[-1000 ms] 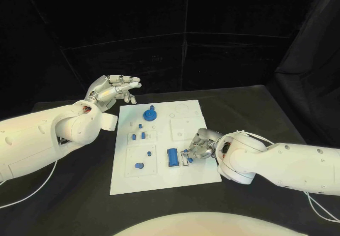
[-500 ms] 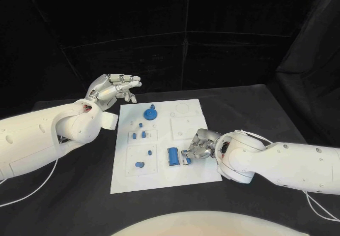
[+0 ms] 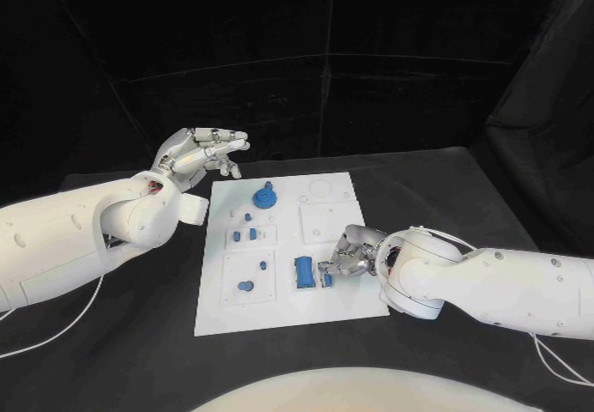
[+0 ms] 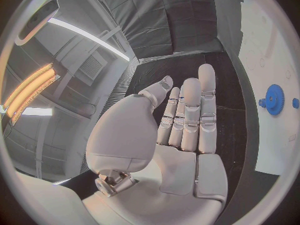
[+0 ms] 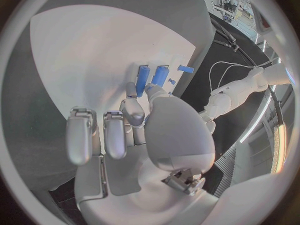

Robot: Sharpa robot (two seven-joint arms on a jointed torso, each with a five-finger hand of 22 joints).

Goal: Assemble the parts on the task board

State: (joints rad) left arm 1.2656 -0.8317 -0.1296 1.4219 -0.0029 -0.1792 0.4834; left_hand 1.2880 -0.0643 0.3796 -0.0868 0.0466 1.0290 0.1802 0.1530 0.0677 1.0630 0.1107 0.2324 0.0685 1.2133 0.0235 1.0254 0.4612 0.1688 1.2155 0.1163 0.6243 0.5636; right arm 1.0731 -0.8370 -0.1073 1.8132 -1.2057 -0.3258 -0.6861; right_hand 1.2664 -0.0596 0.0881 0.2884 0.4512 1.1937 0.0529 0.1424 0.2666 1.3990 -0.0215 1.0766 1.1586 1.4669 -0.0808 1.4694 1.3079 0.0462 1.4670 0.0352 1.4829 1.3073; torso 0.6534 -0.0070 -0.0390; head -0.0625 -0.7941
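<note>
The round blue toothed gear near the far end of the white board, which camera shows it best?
The left wrist view: the round blue toothed gear shows its toothed rim there, on the white board. The head view shows the gear smaller, from above. In the right wrist view I cannot make it out.

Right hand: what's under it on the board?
The right hand rests low over the task board, fingers beside the long blue parts. What lies beneath its palm is covered.

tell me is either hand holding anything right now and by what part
The left hand holds nothing, its fingers apart above the table. The right hand is down at a small blue part on the white board; a grip cannot be told.
</note>
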